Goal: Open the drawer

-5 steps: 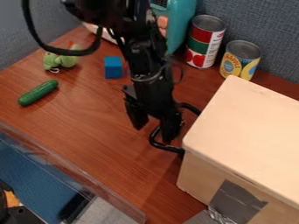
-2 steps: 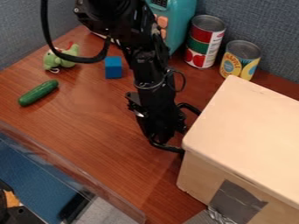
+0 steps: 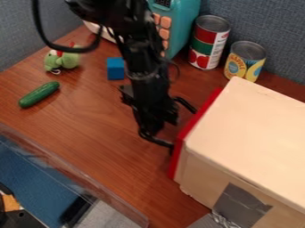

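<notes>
The gripper (image 3: 150,127) hides part of the black handle (image 3: 159,141). To its right, the box (image 3: 250,129) runs past the picture's edge. Beyond it, the teal toy oven (image 3: 186,20) is partly covered by the arm (image 3: 140,49) and cut off above.

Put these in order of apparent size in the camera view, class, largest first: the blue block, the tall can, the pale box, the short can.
1. Pale box, cut off by the picture's edge
2. Tall can
3. Short can
4. Blue block
</notes>
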Robot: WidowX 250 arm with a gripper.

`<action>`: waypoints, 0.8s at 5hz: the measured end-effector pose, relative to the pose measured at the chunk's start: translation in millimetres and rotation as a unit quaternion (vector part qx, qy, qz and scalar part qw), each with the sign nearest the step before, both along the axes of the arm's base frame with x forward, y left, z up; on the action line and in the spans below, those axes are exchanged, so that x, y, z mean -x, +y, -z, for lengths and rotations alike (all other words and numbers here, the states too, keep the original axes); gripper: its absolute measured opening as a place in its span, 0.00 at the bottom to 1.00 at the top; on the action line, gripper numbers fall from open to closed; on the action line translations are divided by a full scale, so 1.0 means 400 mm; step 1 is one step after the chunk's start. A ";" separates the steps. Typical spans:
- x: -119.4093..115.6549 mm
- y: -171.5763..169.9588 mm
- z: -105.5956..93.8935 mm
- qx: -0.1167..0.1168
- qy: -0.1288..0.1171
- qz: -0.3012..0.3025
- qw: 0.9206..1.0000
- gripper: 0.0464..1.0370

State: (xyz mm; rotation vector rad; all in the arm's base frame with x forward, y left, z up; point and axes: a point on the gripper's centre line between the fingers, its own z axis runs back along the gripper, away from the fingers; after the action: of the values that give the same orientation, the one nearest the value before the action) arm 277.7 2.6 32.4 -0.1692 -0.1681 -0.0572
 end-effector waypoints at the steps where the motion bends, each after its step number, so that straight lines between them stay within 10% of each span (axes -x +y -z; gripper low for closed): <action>1: 0.012 0.038 0.000 0.006 0.008 -0.010 1.000 0.09; 4: 0.051 0.160 0.005 0.001 0.018 -0.047 0.999 0.09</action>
State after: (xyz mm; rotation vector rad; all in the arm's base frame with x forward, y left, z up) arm 257.3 66.5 30.3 -0.1635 -0.1395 0.0392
